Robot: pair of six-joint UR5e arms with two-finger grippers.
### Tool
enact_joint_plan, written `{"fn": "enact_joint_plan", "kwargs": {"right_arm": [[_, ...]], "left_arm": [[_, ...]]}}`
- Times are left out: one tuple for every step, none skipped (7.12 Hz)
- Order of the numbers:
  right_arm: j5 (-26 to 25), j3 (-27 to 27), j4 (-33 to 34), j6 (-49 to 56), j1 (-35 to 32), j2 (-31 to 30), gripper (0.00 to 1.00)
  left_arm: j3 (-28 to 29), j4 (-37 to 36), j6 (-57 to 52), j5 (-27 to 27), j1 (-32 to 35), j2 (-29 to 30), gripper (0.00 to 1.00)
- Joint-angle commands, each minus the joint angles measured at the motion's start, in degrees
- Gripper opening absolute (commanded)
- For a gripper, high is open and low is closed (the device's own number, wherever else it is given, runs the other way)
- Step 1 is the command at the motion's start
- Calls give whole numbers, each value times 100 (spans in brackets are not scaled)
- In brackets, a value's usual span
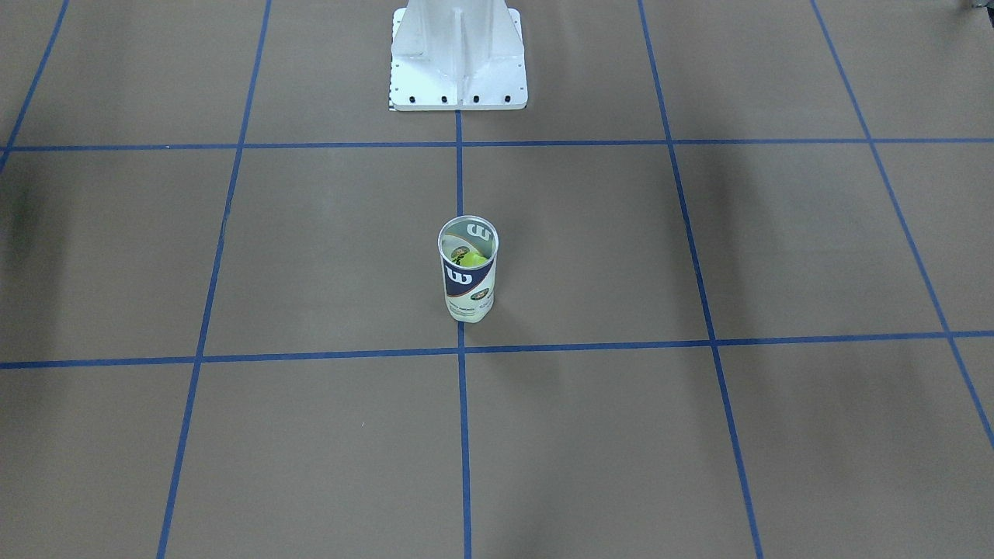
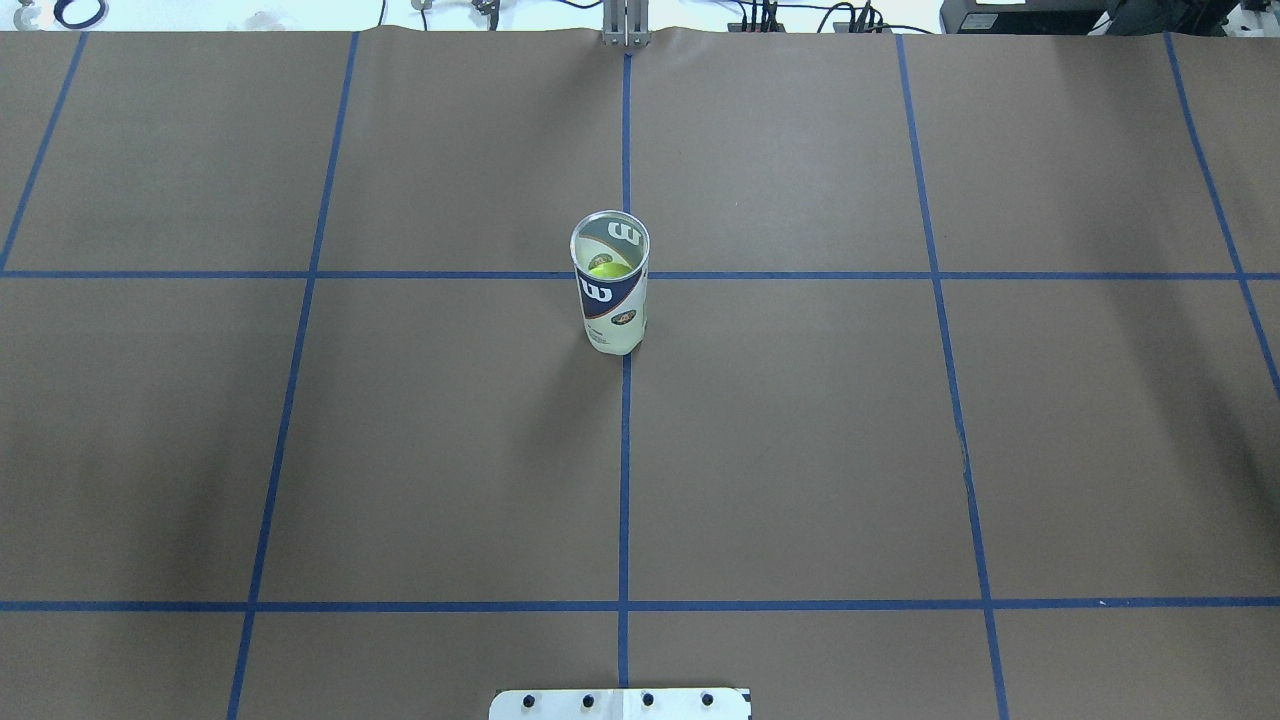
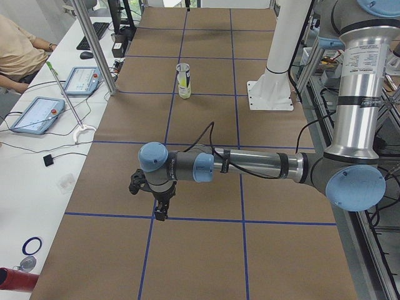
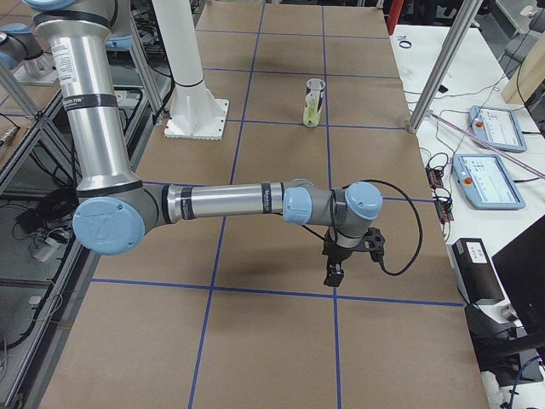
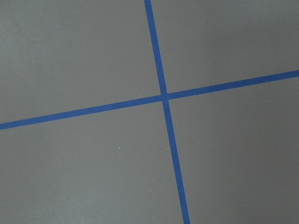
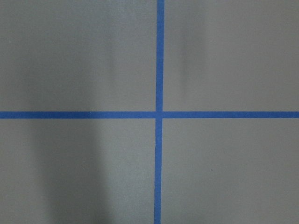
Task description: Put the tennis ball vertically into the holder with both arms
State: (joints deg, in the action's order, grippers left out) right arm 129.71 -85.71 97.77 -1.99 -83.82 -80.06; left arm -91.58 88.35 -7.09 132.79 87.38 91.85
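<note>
The holder (image 2: 612, 285), a clear can with a white and navy "W" label, stands upright at the table's middle, mouth up. It also shows in the front view (image 1: 468, 270), the left view (image 3: 183, 80) and the right view (image 4: 314, 102). A yellow-green tennis ball (image 2: 607, 268) sits inside it, also seen through the mouth in the front view (image 1: 472, 255). My left gripper (image 3: 161, 212) hangs over the table far from the holder, at the table's left end. My right gripper (image 4: 335, 273) hangs at the right end. I cannot tell whether either is open or shut.
The white pedestal base (image 1: 458, 58) stands on the robot's side of the holder. Blue tape lines (image 2: 625, 450) grid the brown table. Tablets (image 3: 36, 114) and cables lie on the side bench, where a seated person (image 3: 19, 50) shows. Both wrist views show only table and tape.
</note>
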Motion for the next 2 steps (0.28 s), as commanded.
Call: {"fn": "enact_joint_plan", "kwargs": {"right_arm": [[2,19,-389,-12,77,-18,100],[2,19,-417,-12,77,-53,100]], "left_arm": [[9,-2,-3,1,-1,-10,100],[9,-2,-3,1,7,-10,100]]}}
